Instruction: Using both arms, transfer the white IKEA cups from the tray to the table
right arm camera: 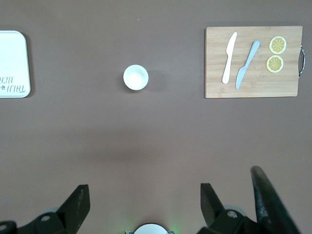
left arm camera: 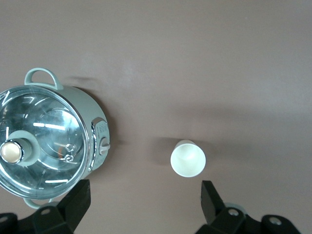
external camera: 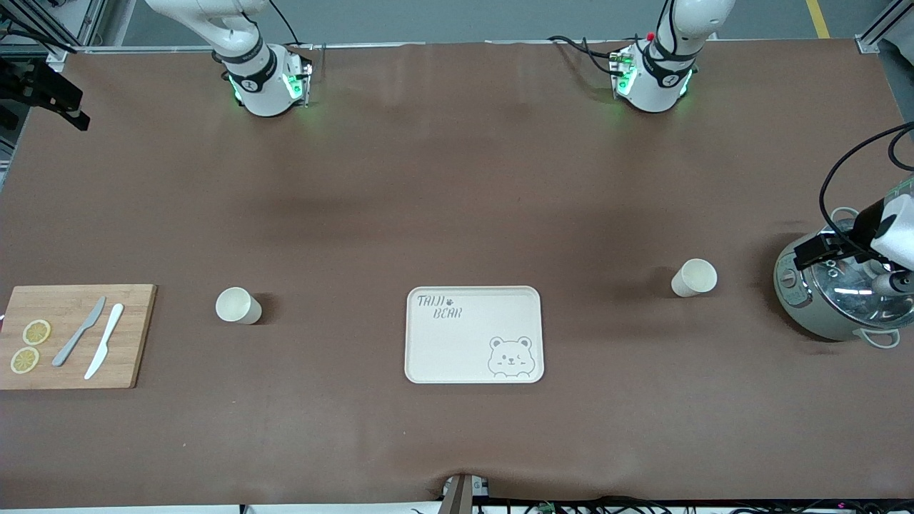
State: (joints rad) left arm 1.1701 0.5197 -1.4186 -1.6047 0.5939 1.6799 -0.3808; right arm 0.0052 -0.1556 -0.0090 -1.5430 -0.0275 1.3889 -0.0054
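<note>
Left pincer (left arm camera: 144,204) and right pincer (right arm camera: 144,207) hang spread over bare table; the tray (external camera: 428,357) reads "TAIJI BEAR"

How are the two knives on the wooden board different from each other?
The grey knife looks like metal, while the white knife looks like plastic. The grey knife lies closer to the two lemon slices; the white knife lies closer to the edge of the wooden board. Both lie flat, side by side and apart, tilted the same way, and look alike in length.
</note>
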